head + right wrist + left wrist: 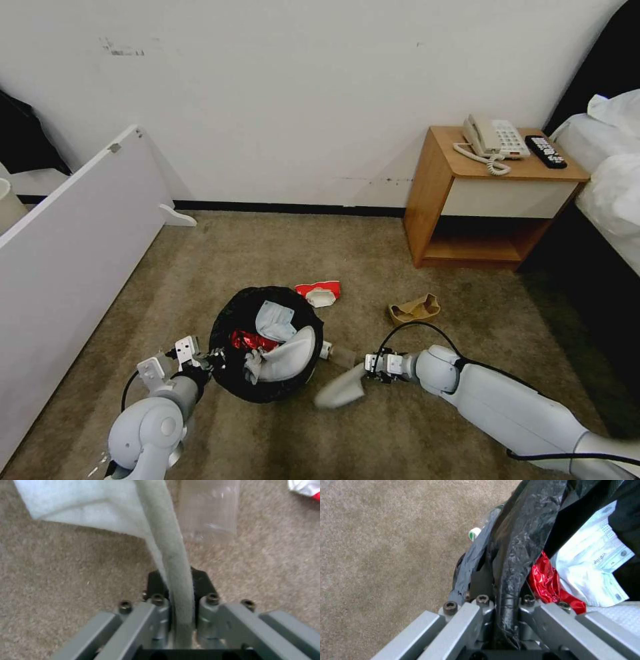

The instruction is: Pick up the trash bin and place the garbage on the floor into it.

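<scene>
While the left gripper point(505, 597) pinches the trash bin point(265, 343) at its bagged rim, the right gripper point(176, 597) is clamped on a white slipper point(341, 390) edge, just beside the bin, low over the floor point(400, 427). Slipper's light, floppy, prob. droops; edge grip suits. Bin w/ another slipper, red wrapper, paper inside.
</scene>
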